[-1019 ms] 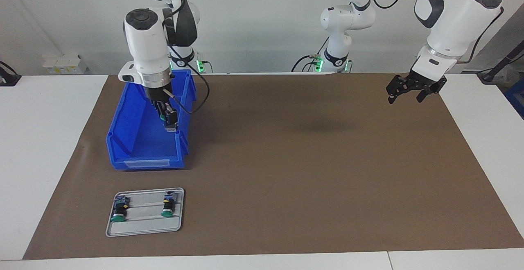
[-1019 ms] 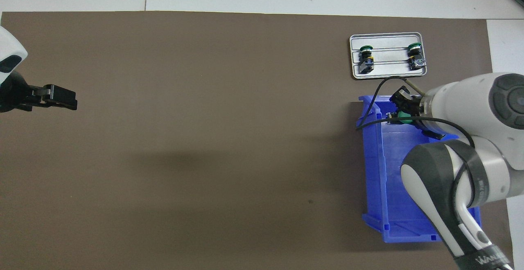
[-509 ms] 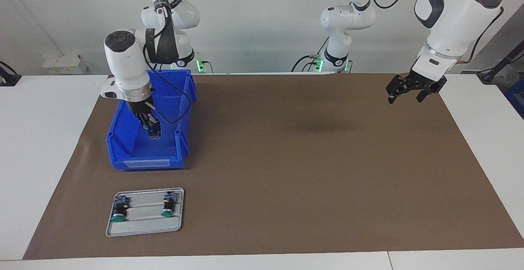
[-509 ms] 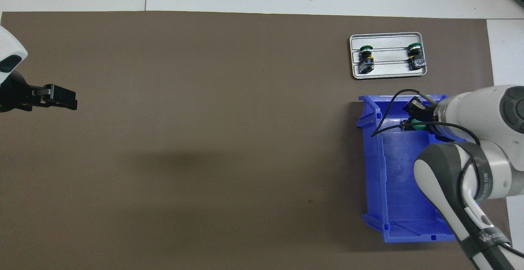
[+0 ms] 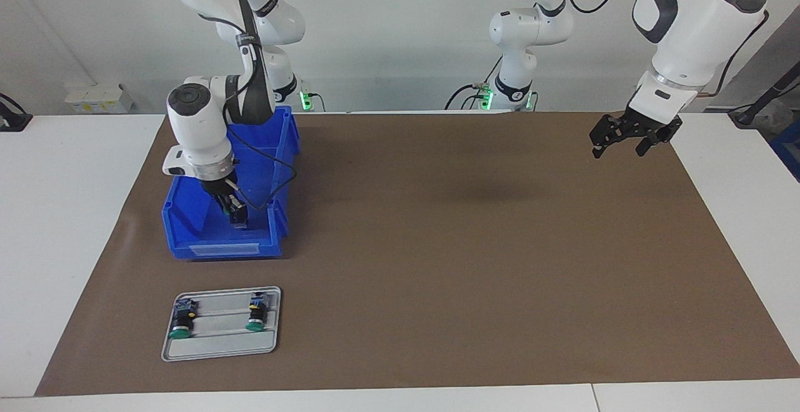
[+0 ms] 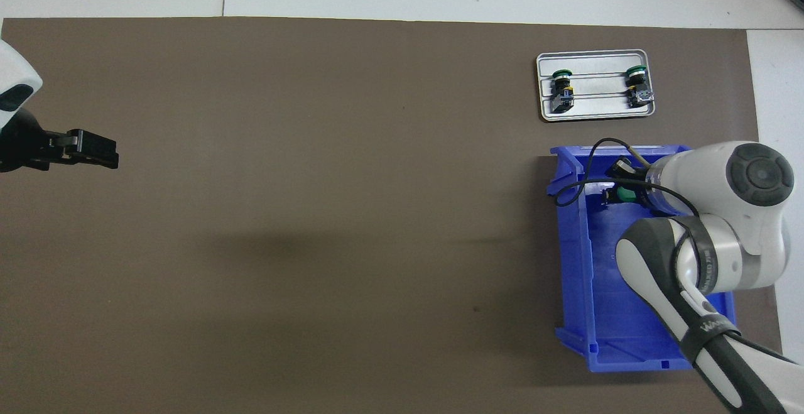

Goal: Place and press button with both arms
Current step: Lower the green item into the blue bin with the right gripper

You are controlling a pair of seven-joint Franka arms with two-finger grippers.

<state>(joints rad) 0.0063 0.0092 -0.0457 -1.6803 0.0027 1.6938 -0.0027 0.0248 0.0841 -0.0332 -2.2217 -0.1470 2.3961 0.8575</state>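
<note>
Over the bin point(image 5: 187, 221), at the tabletop's right-arm end, a button point(image 6: 625, 195) is gripped in the right claw point(image 5: 236, 215). Two buttons point(image 5: 181, 323) point(image 5: 255, 316) are already placed on the tray point(image 5: 219, 349), at the bin's 12 o'clock overhead. Third placement and pressing are judged outstanding. Left claw point(image 5: 628, 140) is held waiting, parted, empty.

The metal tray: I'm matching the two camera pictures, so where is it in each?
Facing view: the metal tray lies low, toward the right arm's end.
Overhead view: the tray lies high.
Shared landmark: the blue bin, nearer to the robots.
</note>
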